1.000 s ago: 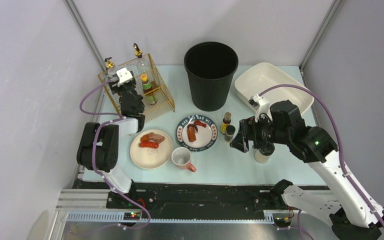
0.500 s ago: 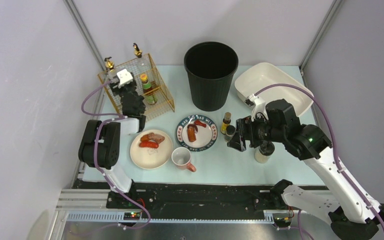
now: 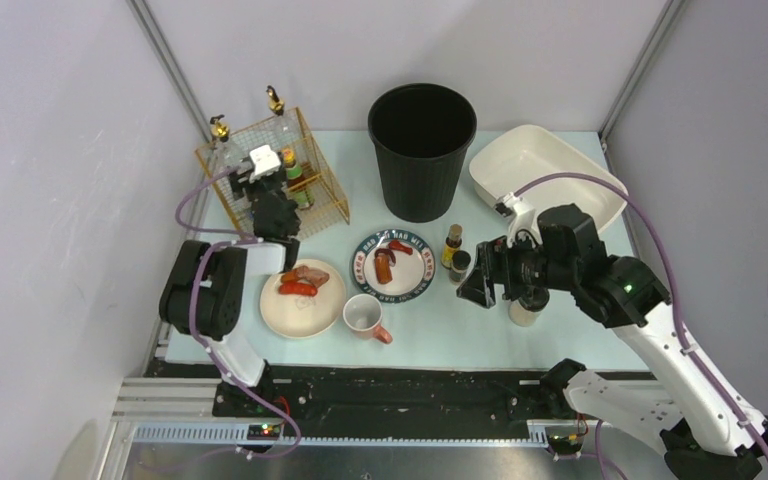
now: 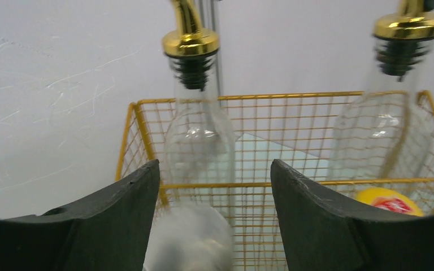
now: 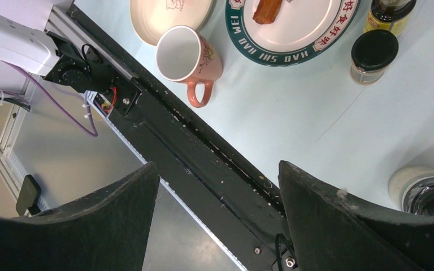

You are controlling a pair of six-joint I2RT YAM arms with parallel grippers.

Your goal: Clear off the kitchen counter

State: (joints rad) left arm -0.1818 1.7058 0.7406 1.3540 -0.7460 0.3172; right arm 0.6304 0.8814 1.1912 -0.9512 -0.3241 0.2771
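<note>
Kitchen counter (image 3: 460,335): a pale mint-green top with a black rail (image 5: 203,152) along its front edge, lying ahead of both arm bases.

Items on it:
- **Rear left:** a gold wire basket (image 3: 328,195). In the left wrist view it holds a left glass bottle (image 4: 198,135) and a right glass bottle (image 4: 384,124), both clear with gold pourers. A yellow-capped container (image 4: 387,200) is also inside.
- **Rear centre:** a black bin (image 3: 422,150), upright.
- **Rear right:** a white basin (image 3: 545,165).
- **In front of the bin:** a patterned plate (image 3: 412,275) carrying sausage pieces (image 3: 385,265).
- **Left of that plate:** a cream plate (image 3: 305,312) carrying red and brown food (image 3: 300,281).
- **Near the front edges of the two plates:** a pink mug (image 3: 365,317).
- **Just right of the patterned plate:** a small brown bottle (image 3: 452,243) and a black-lidded jar (image 3: 459,264), close together.
- **Further right:** a pale shaker (image 3: 525,312).

Left gripper (image 4: 213,169): positioned at the basket, fingers set wide apart. A blurred pale object (image 4: 189,243) sits low between them, with a clear gap on one side. No grip on it is evident.

Right gripper (image 5: 217,166): above the front part of the counter, between the black-lidded jar and the shaker. Its fingers are spread wide, and nothing is between them but counter and rail below.
</note>
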